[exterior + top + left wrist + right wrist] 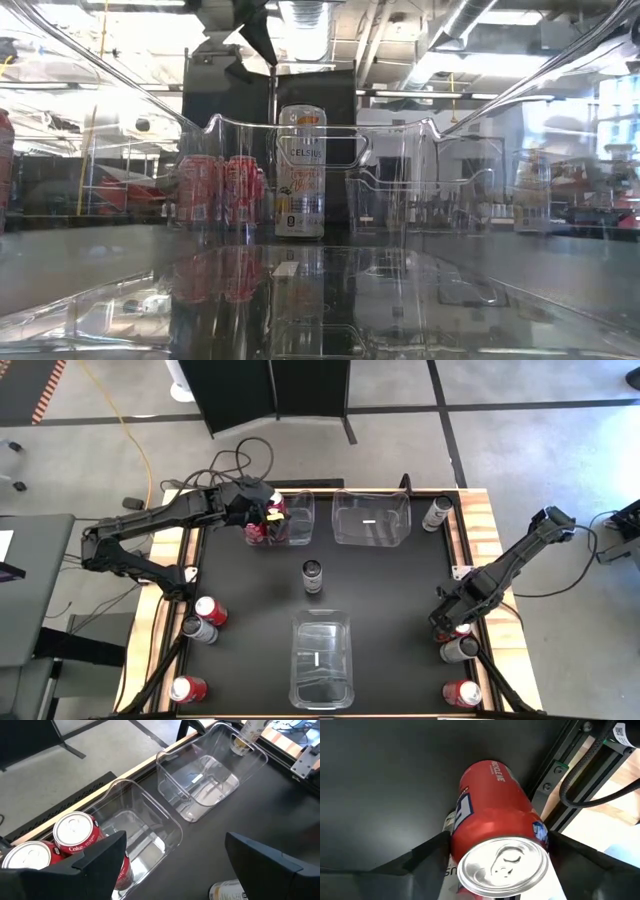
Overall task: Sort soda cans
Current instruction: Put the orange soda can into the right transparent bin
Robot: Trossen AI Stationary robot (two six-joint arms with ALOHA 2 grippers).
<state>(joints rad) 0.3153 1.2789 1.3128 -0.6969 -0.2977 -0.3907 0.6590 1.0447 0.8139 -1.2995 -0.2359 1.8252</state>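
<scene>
From above, my landmark is the dark can (pixel 313 576) standing alone mid-table on the black mat (pixel 400 580). My left gripper (pixel 262 512) hangs over the far-left clear bin (pixel 300 520) beyond that can, where red cans (pixel 258 532) already stand. A second clear bin (pixel 372 517) sits beyond and to the right of it, with a pale can (pixel 435 513) at that bin's outer end. A third bin (pixel 322 658) lies on the near side of the centre can. Left of it, two red cans (pixel 209 608) (pixel 188 688) and a dark one (pixel 198 628) wait; far to its right, my right gripper (pixel 452 622) is down among more cans (pixel 460 693).

Level with the table, I look through glossy, see-through bin walls: the centre can reads "CELSIUS" (pixel 300 172), tall and slim, with red cans (pixel 215 188) behind it to the left.

Left wrist: my fingers (pixel 100 857) stand wide apart, holding nothing, over the bin with two silver-topped red cans (pixel 75 831); script on one looks like "Coke".

Right wrist: my fingers (pixel 427 852) flank a smooth red can (pixel 495 830) with a silver pull-tab top, close on both sides; whether they are pressing it I cannot tell. Some of its tilted lettering reads "RECYCLE ME".
</scene>
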